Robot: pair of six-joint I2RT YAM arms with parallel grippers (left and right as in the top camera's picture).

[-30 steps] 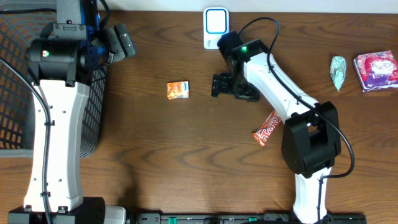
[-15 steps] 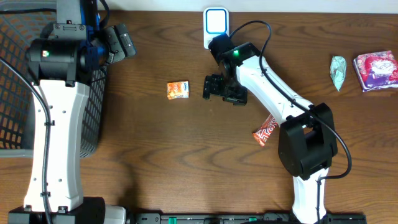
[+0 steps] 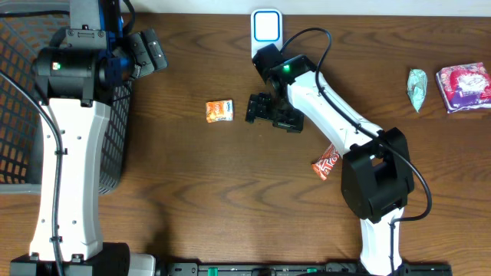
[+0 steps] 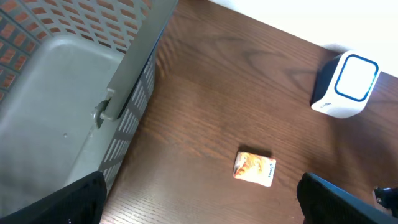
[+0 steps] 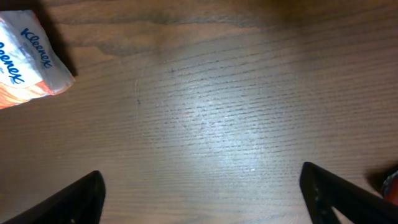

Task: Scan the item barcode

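A dark wooden table [image 3: 192,192] fills the overhead view. A dark mesh basket [image 3: 15,115] sits at one end, and a white scanner [image 3: 266,29] with a blue ring stands at the far edge near the middle. The orange tissue packet [image 3: 219,111] lies flat on bare wood, nearer than the scanner and a little toward the basket side.

The right claw [image 3: 252,110] sits low over the table just beside the packet, on the side away from the basket, with its fingertips pointing down at the table. The two are close but apart, and the packet lies outside the jaws, not between them. The jaws stand wide and hold nothing. The left claw [image 3: 157,52] hangs by the basket's rim, well apart from the packet, its jaws likewise spread and empty.

Only the overhead view takes in all the other goods:
- a red and orange candy bar [image 3: 326,162], partly hidden by the right arm
- a green packet [image 3: 416,88] and a purple and red packet [image 3: 464,86] at the far end of the table

The right wrist view shows only bare wood between its two dark fingers [image 5: 68,199]. The packet [image 5: 28,59] cuts into its top left corner, ahead of the gap and off to one side. It is close enough to read the blue Kleenex lettering on its white end, which no other view resolves. The left wrist view shows the whole packet [image 4: 254,168] at a slant, with the scanner [image 4: 346,84] beyond it and the basket's wall [image 4: 134,93] alongside.
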